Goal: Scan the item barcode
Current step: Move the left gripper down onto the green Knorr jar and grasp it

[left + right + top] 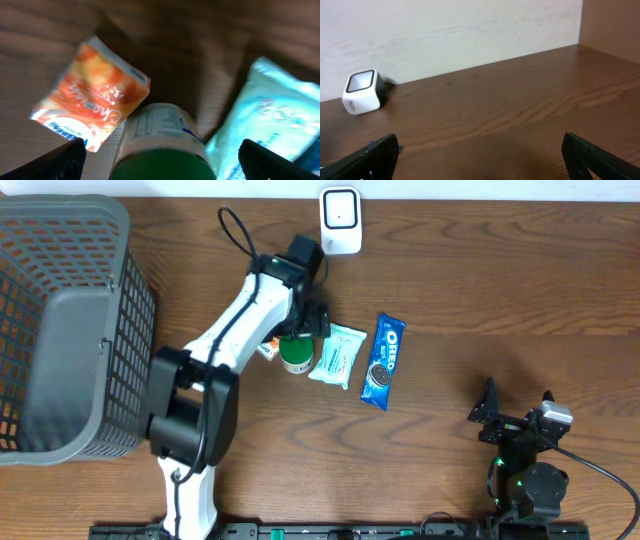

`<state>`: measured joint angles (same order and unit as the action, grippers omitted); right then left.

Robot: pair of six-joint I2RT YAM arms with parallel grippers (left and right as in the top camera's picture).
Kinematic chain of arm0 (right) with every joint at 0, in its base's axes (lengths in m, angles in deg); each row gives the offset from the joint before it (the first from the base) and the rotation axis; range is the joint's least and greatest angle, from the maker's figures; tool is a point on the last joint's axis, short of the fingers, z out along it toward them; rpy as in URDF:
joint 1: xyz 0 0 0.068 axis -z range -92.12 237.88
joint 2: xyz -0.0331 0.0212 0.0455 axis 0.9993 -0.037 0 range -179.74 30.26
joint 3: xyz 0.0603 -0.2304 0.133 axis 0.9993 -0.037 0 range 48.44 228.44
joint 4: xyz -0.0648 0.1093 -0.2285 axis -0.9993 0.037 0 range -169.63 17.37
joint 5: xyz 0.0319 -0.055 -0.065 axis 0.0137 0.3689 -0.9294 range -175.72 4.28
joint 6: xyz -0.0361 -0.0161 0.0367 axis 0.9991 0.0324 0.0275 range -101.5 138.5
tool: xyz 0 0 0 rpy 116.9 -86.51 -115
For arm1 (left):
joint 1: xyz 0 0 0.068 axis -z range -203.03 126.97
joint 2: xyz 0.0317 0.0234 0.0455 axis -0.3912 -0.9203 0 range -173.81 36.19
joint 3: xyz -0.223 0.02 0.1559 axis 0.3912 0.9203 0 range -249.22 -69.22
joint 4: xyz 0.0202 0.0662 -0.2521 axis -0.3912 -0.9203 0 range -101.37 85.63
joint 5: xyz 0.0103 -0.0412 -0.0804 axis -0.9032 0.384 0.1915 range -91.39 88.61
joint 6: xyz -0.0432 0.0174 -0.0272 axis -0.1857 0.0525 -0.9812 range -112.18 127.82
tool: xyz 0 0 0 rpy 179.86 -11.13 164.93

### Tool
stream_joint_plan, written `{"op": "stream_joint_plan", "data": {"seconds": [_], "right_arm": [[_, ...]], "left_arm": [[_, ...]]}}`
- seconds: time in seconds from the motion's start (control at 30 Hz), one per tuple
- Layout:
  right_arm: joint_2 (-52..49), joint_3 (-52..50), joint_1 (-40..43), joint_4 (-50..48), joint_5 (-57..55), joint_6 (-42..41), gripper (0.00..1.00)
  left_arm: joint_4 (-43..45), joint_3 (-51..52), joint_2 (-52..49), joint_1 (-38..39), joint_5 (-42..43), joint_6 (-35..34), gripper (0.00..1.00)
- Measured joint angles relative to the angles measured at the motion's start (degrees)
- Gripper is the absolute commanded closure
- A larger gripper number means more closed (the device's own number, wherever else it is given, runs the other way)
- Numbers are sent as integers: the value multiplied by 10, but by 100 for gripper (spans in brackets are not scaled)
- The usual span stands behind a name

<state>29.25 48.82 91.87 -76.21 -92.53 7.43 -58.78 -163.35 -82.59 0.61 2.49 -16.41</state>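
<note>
Wood table (500, 300): basket (130, 320), scanner (340, 220), Oreo pack (384, 362), bottle (295, 358), orange sachet (92, 95), pale packet (336, 354), perhaps wipes.

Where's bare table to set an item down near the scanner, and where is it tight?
Bare wooden table runs right of the white cube scanner, above the blue Oreo pack, out to the right edge. Another free strip lies between that pack and the right arm. Crowded: the green-lidded bottle, orange sachet and pale teal packet bunch beneath the left arm.

"OREO" stands in white on the blue packet (384, 362), just right of the pale pouch (336, 354). The orange sachet (92, 92) carries blurred white script, possibly beginning "Cho".
</note>
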Motion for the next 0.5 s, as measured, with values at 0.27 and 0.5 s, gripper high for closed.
{"op": "stream_joint_plan", "data": {"seconds": [0.27, 0.5], "right_arm": [[0, 0, 0, 0, 0, 0, 1], [0, 0, 0, 0, 0, 0, 1]], "left_arm": [[-16, 0, -11, 0, 5, 0, 2], [-20, 0, -29, 0, 43, 0, 1]]}}
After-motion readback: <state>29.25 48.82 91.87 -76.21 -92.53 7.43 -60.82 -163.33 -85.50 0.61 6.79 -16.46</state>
